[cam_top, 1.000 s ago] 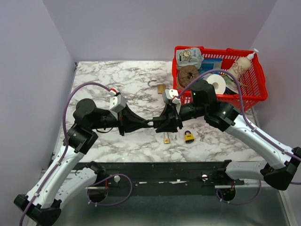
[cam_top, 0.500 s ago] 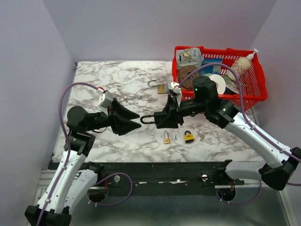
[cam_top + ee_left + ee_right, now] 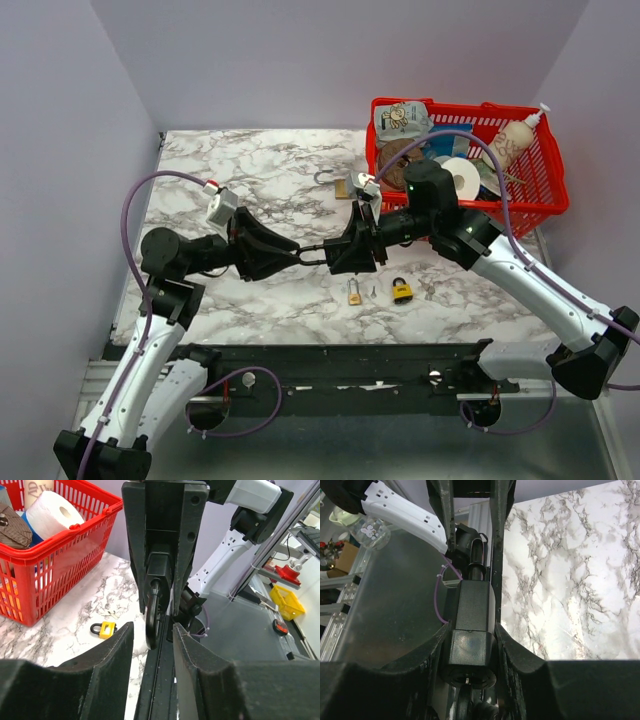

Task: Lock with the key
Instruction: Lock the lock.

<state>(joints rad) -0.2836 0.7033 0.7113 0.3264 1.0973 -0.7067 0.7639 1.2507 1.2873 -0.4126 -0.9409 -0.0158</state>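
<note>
Black rectangular padlock (image 3: 330,252) is held over the white marble-patterned table (image 3: 230,170) in the top view. Its body is pinched in the right gripper (image 3: 345,252). Its dark metal shackle (image 3: 312,250) points at the left gripper (image 3: 292,254), whose fingers flank it. A small brass padlock (image 3: 354,292) and a small yellow padlock (image 3: 402,291) lie on the table just below, with a red plastic basket (image 3: 545,200) behind.

From the left wrist, the left gripper (image 3: 152,630) stands slightly parted. The shackle (image 3: 151,615) sits between its fingers, a gap showing on either side. The yellow padlock (image 3: 106,629) lies near the basket (image 3: 60,555).

From the right wrist, the right gripper (image 3: 471,630) clamps the padlock body (image 3: 470,610) on both flanks.
</note>
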